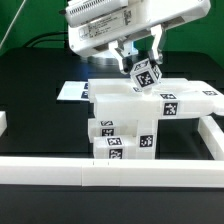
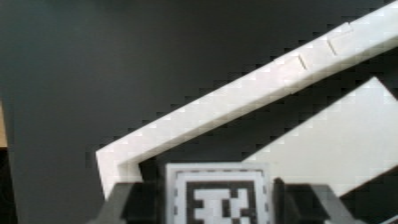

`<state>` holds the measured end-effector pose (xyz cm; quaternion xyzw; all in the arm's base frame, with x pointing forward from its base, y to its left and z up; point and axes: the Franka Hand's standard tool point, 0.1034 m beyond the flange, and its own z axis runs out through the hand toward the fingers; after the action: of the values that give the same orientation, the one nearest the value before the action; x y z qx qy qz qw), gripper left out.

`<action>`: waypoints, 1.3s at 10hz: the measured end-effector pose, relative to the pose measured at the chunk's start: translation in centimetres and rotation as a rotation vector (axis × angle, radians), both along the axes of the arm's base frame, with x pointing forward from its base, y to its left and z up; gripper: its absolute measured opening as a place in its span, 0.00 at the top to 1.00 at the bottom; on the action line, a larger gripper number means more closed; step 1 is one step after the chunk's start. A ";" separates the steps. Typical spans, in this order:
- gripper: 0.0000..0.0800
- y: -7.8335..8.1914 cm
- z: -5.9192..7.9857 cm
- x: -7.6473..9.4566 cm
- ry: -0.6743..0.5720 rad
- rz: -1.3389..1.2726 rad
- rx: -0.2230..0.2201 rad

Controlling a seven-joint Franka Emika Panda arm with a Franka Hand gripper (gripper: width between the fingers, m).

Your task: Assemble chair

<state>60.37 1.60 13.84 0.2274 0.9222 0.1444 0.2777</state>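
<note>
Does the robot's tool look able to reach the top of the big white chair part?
Probably yes. The tool, shut on a little tagged block, hangs right over the big chair part, and nothing seems to stand between them.

Leg block [image 2: 217, 197] gets chopped by the wrist view's edge, tag all blurry; marker board [image 1: 72, 91], exterior view's left, mostly hides behind the chair parts [image 1: 130, 122], arm [image 1: 100, 22] runs out of frame

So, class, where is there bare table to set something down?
Bare table between the exterior view's left rail and the stack, and behind the stack toward that view's right. Crowded: centre, gripper with block above stack.
</note>
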 end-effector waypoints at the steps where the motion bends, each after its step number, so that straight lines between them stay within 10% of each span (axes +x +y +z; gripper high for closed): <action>1: 0.65 0.0 -0.5 -0.2 0.008 -0.001 0.001; 10: 0.65 0.0 -0.8 -0.3 0.013 -0.001 0.004; 13: 0.24 0.0 -0.8 -0.2 0.014 -0.002 0.003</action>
<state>60.13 1.64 13.01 0.2297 0.9236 0.1438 0.2711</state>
